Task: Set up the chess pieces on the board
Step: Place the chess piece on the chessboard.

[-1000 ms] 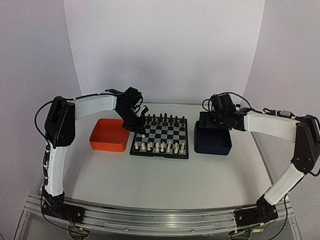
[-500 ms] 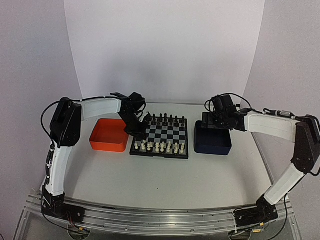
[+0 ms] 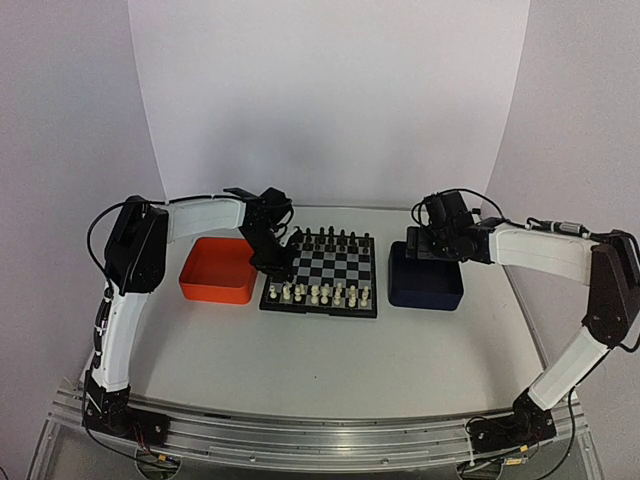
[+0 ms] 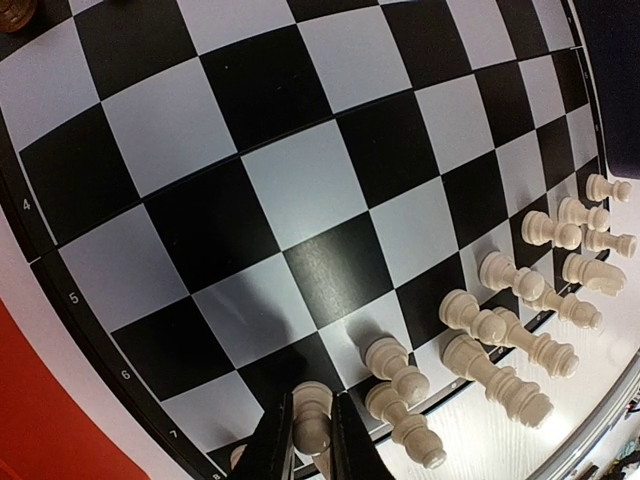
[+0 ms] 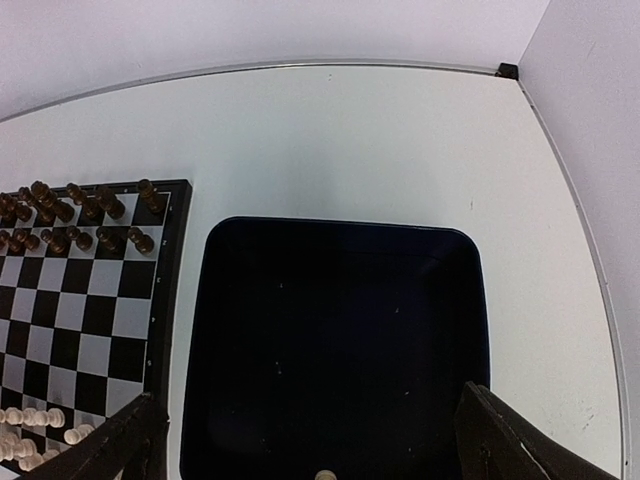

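While the left gripper (image 4: 312,400) pinches a tiny cream-white plastic chess piece (image 4: 312,425) at the near left corner of the small black-and-grey checked board (image 4: 300,190), and the right gripper (image 5: 320,440) stands spread, a crooked release may topple its close neighbours (image 4: 395,360).

Robotics lab: white backdrop (image 3: 330,100), aluminium rail (image 3: 320,440).

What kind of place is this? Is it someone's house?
Probably a robot test lab, not a house. Two robot arms are mounted on a metal rail at the edge of a table, a plain white backdrop stands behind, and a chessboard sits between them.
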`<action>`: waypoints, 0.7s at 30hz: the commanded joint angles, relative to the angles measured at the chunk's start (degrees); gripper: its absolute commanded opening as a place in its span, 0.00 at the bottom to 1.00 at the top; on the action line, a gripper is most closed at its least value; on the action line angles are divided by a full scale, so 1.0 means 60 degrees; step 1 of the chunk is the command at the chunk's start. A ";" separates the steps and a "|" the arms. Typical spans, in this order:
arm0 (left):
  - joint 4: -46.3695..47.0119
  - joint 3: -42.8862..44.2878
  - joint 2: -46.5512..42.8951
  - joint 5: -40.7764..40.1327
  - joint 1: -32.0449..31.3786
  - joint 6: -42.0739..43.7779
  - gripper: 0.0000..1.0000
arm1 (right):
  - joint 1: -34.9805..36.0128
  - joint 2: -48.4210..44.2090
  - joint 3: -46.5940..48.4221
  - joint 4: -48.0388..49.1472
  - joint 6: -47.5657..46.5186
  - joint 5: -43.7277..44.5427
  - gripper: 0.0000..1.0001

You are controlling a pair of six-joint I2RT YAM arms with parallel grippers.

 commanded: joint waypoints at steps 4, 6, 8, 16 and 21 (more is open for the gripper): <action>-0.0088 0.0352 -0.0032 -0.0216 -0.0045 0.0046 0.19 | -0.0058 -0.0569 -0.0177 0.0000 0.0122 0.0360 0.98; -0.0086 0.0357 -0.0059 -0.0210 -0.0046 0.0037 0.21 | -0.0065 -0.0600 -0.0193 0.0000 0.0132 0.0335 0.98; -0.0080 0.0360 -0.0088 -0.0180 -0.0048 0.0040 0.25 | -0.0060 -0.0622 -0.0208 0.0000 0.0152 0.0317 0.98; -0.0057 0.0316 -0.0271 -0.0113 -0.0048 0.0070 0.31 | -0.0064 -0.0793 -0.0320 0.0000 0.0197 0.0381 0.98; -0.0040 0.0299 -0.0363 -0.0129 -0.0048 0.0059 0.31 | -0.0065 -0.0907 -0.0419 0.0002 0.0269 0.0389 0.98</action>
